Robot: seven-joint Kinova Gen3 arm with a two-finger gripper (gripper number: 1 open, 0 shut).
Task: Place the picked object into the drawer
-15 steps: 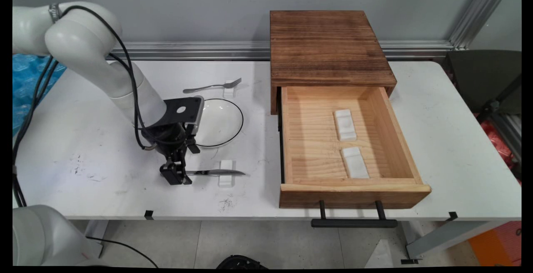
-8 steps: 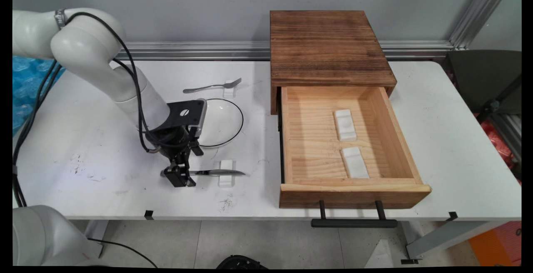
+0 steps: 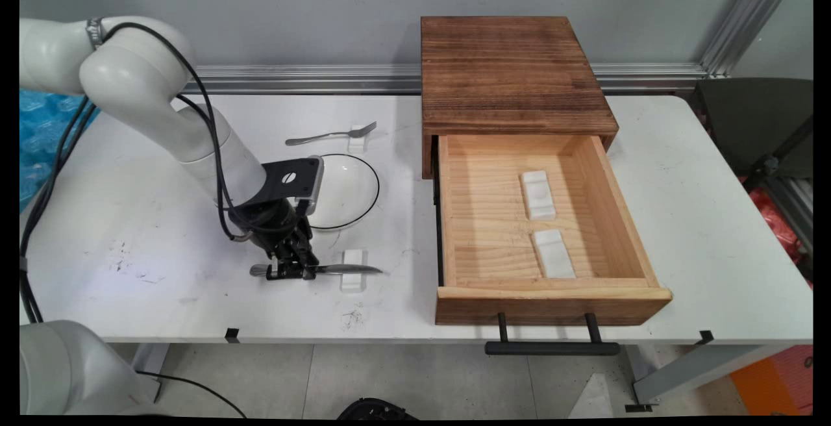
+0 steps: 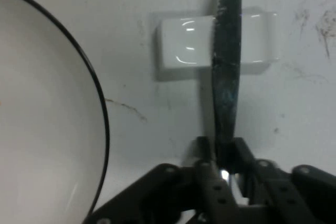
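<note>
near the bench's front edge, left of centre, the gripper [image 3: 293, 271] is down at bench level with its jaws clamped on the knife [image 3: 337, 269], gripping the handle end. the hand view shows the two fingers [image 4: 203, 157] pressed to either side of the dark blade [image 4: 227, 77], which runs up and away across a small white rest [image 3: 352, 270]. the blade lies on that rest and points toward the bench's right edge; the handle's butt sticks out on the gripper's left.

just behind the knife, toward the back edge, sits a white plate [image 3: 357, 182] with a black rim, partly covered by the wrist. further back a fork [image 3: 328, 134] lies on a second rest [image 3: 358, 132]. on the right half of the bench stands a wooden box [image 3: 513, 75] with its drawer [image 3: 552, 296] pulled open toward the front edge; two more white rests [image 3: 537, 195] lie inside, one behind the other.

as a judgement, a hold this far toward one end of a long thin thing calls for a firm squeeze and a straight, level raise, so the blade comes off its rest without pivoting or dragging it toward the plate.
</note>
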